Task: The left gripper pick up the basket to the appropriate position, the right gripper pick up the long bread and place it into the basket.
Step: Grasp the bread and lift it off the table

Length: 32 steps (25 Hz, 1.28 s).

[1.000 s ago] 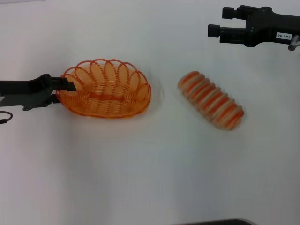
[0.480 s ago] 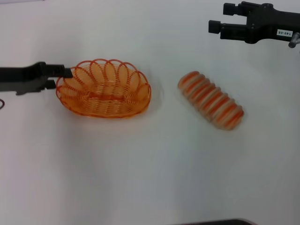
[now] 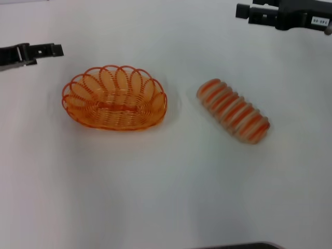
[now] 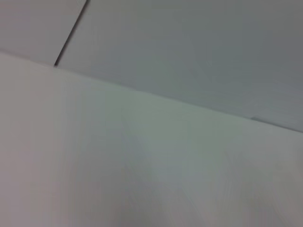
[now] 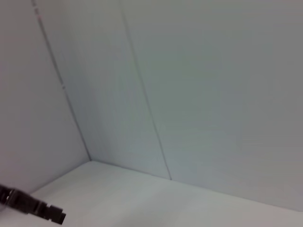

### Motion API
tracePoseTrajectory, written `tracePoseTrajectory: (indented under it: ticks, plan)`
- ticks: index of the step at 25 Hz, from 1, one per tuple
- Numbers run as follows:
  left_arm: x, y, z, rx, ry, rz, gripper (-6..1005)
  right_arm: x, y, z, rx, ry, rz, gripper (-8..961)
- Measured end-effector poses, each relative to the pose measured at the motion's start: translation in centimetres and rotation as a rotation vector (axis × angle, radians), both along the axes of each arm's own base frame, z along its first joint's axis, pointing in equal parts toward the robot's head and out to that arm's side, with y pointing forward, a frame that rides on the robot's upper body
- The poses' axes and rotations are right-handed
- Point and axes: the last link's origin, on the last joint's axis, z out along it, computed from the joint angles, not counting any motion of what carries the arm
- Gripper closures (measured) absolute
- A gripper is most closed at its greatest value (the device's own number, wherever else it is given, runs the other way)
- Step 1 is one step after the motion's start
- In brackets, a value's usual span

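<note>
The orange wire basket [image 3: 115,105] sits on the white bench [image 3: 155,197] beside the long bread [image 3: 233,110], which looks soft and light, best held around its middle, while the left gripper [image 3: 49,50] and right gripper [image 3: 246,9] hang far off, and their fingers are open.

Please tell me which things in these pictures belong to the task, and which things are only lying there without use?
Belonging to the task:
basket, on the table
bread, on the table, to the robot's right of the basket
left end effector, far left, off the basket
right end effector, far right, above the bread

Lying about:
nothing besides the white table
</note>
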Motion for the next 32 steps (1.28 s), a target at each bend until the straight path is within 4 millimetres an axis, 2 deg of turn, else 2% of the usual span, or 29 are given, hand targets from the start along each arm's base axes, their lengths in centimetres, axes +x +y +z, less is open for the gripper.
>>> tracePoseTrajectory:
  ticks: [2,8,14,21,22,26,32]
  plan:
    - [0.3,-0.1,0.6,0.013,0.028,-0.137,102,-0.2,0.5,0.4,-0.036,0.019,-0.05,115]
    - [0.8,-1.7,1.1,-0.01,0.055,-0.421,108,-0.8,2.2,1.6,-0.217,-0.001,-0.258,115]
    - [-0.7,-4.7,1.4,-0.018,0.091,-0.614,110,-2.2,3.6,1.4,-0.368,-0.131,-0.426,116]
    - [-2.9,-8.1,1.5,-0.062,0.11,-0.665,113,-4.2,4.4,-0.8,-0.494,-0.338,-0.561,115]
    - [-3.0,-8.2,1.6,-0.06,0.111,-0.665,113,-4.7,4.5,-1.5,-0.52,-0.362,-0.589,113]
    - [-3.9,-9.4,1.6,-0.037,0.114,-0.677,112,-5.1,4.5,-2.5,-0.546,-0.401,-0.619,108]
    - [-4.1,-9.7,1.2,-0.032,0.119,-0.689,113,-5.4,4.2,-4.0,-0.574,-0.482,-0.641,95]
